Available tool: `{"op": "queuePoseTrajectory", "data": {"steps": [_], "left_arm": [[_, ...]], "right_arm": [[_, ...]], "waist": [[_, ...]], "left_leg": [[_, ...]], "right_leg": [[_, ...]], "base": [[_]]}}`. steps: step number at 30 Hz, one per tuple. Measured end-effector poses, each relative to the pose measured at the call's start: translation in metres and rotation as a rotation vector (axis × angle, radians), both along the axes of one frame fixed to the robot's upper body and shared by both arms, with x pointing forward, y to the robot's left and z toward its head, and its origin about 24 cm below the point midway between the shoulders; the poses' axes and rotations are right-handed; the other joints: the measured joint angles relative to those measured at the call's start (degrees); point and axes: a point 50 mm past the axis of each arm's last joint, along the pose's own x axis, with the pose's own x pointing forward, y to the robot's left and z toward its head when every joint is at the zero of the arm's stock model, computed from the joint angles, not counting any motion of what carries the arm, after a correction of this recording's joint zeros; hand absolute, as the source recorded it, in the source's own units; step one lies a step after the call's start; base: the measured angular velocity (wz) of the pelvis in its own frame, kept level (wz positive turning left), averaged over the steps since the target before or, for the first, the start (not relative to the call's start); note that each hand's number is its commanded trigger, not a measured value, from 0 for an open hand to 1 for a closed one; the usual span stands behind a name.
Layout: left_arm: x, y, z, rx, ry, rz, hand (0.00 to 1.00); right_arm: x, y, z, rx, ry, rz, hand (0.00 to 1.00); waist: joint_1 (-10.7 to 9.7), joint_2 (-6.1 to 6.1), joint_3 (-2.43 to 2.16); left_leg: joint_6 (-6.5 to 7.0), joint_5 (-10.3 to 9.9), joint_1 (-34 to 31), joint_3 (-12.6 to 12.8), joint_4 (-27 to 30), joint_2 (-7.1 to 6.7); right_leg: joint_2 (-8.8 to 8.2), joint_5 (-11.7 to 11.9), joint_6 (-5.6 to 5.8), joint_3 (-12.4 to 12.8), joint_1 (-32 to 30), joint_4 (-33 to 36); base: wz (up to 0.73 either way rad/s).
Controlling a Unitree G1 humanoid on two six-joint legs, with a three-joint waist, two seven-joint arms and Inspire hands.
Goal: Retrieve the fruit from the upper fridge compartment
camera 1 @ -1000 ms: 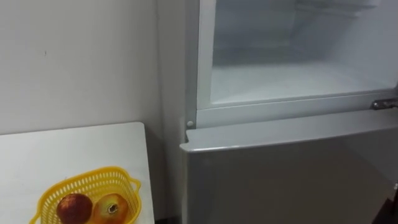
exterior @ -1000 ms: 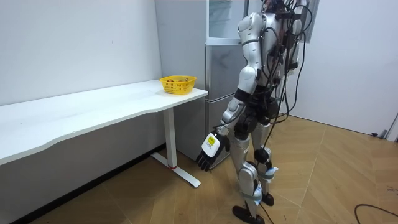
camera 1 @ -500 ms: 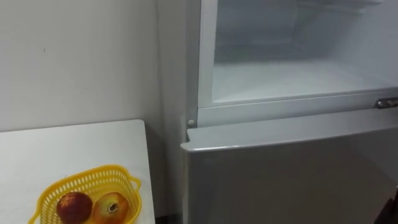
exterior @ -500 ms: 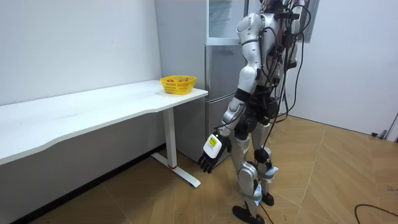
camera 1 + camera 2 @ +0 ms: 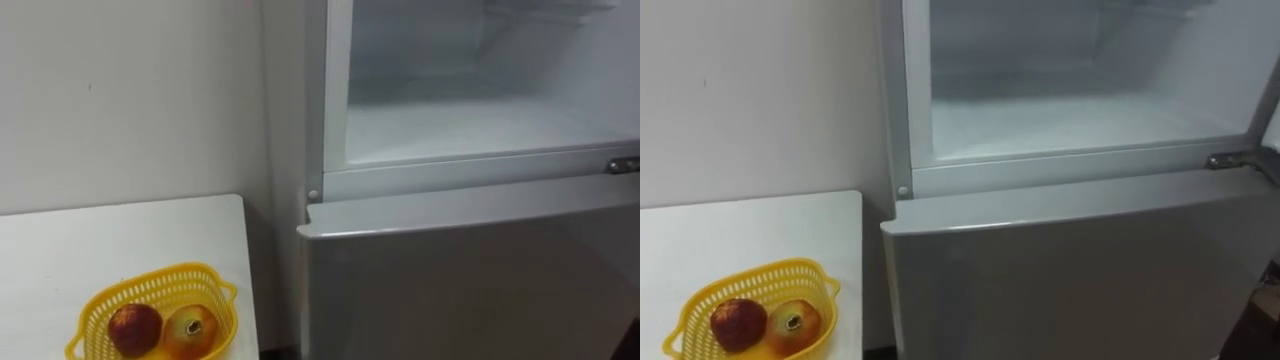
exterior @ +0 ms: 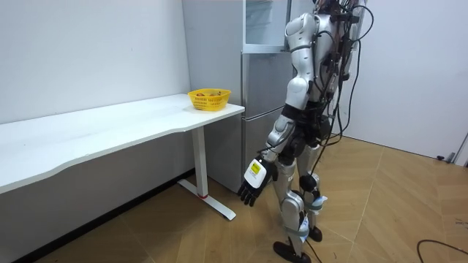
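- Grey metal fridge (image 5: 470,280), white upper compartment (image 5: 480,125) open before the robot.
- Yellow plastic basket (image 5: 160,285) of fruit (image 5: 135,328) on white table (image 5: 100,240).
- Left hand (image 6: 254,186) hangs, fingers relaxed, empty.

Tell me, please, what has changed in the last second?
The robot has shifted a little toward the room view's right, and its hanging left hand went with it, open and empty. The eye views shifted only with the head. The yellow basket with two fruits stays on the table; the upper fridge compartment stays open.
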Motion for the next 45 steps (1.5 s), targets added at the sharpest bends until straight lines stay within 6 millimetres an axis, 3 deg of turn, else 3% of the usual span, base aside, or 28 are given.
{"op": "queuePoseTrajectory", "data": {"steps": [8, 10, 15, 18, 23, 27, 36, 45], "left_arm": [[-0.004, -0.004, -0.001, -0.017, 0.006, -0.001, 0.0], [-0.005, -0.004, -0.001, -0.02, 0.01, 0.0, 0.0], [-0.014, 0.001, -0.001, -0.032, 0.052, 0.004, 0.0], [-0.011, 0.004, -0.001, -0.032, 0.079, -0.012, 0.0], [-0.004, 0.008, -0.001, -0.019, 0.081, -0.04, 0.0], [0.0, 0.014, 0.001, 0.002, 0.077, -0.046, 0.0], [-0.002, 0.017, 0.002, 0.012, 0.086, -0.046, 0.0], [-0.002, 0.023, 0.005, 0.048, 0.08, -0.047, 0.0]], "right_arm": [[0.023, 0.025, 0.004, -0.278, 0.131, 0.1, 0.0], [0.026, 0.029, 0.005, -0.341, 0.156, 0.123, 0.0], [0.042, 0.046, 0.007, -0.639, 0.298, 0.253, 0.0], [0.049, 0.055, -0.006, -0.764, 0.402, 0.345, 0.0], [0.055, 0.051, -0.021, -0.885, 0.545, 0.44, 0.0], [0.055, 0.055, -0.033, -0.932, 0.609, 0.512, 0.0], [0.054, 0.054, -0.03, -1.03, 0.669, 0.512, 0.0], [0.053, 0.054, -0.028, -1.022, 0.657, 0.511, 0.0]], "waist": [[-0.09, -0.4, 0.04], [-0.04, -1.14, 0.01], [0.33, -4.33, -0.06], [0.89, -5.32, -0.31], [1.83, -6.72, -0.11], [2.8, -6.82, -0.21], [2.93, -6.22, -0.46], [2.55, -6.15, -0.4]], "left_leg": [[0.0, 0.03, 0.5, 0.11, 0.2, 0.06], [0.0, 0.04, 0.47, 0.02, 0.22, 0.07], [-0.04, 0.03, 0.92, 0.05, 0.3, 0.53], [-0.11, 0.06, 1.24, -0.05, 0.29, 0.89], [-0.18, 0.02, 1.8, -0.98, 0.05, 0.89], [-0.18, 0.02, 1.91, -1.41, 0.0, 0.85], [-0.18, 0.02, 1.96, -1.42, 0.07, 0.89], [-0.18, 0.02, 1.97, -1.48, 0.17, 0.84]], "right_leg": [[0.07, 0.04, -0.1, 0.39, 0.0, 0.46], [0.05, 0.02, -0.13, 0.29, 0.0, 0.48], [0.46, 0.37, -0.58, 0.23, 1.14, -0.32], [0.75, 1.12, -0.81, -0.03, 2.05, -1.72], [0.74, 1.63, -0.72, -0.92, 3.47, -2.75], [0.76, 1.7, -0.68, -1.05, 3.65, -2.79], [0.79, 1.78, -0.76, -1.11, 3.84, -2.56], [0.77, 1.8, -0.74, -1.05, 4.38, -2.55]], "base": [[-0.05], [0.0], [0.0], [0.0], [0.08], [0.05], [0.0], [0.0]]}}
